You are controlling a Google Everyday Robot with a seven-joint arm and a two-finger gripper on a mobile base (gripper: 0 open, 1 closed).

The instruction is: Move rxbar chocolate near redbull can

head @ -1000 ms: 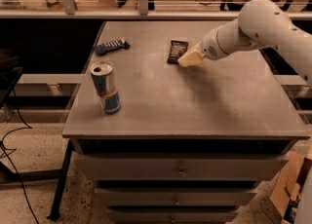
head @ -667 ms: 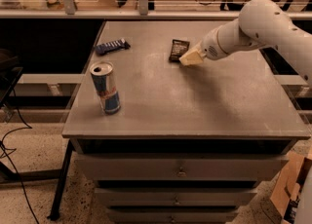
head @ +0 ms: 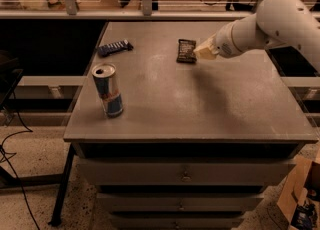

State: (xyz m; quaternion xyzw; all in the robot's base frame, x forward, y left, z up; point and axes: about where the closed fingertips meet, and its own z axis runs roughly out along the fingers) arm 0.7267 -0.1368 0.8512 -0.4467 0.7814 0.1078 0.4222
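Observation:
The rxbar chocolate (head: 186,51) is a flat dark bar with pale lettering, lying on the grey table (head: 200,109) at the back middle. The redbull can (head: 108,90) stands upright near the table's front left corner, blue and silver with a silver top. My gripper (head: 203,52) reaches in from the right on a white arm and sits just to the right of the bar, at its edge. The bar lies flat on the table.
A dark blue wrapped bar (head: 114,47) lies at the back left of the table. Drawers sit under the tabletop. A shelf with bags runs behind. A cardboard box (head: 300,199) stands on the floor at the right.
The gripper has shifted slightly and lifted a little at the bar's right edge. The bar has shifted slightly right; the can has not moved.

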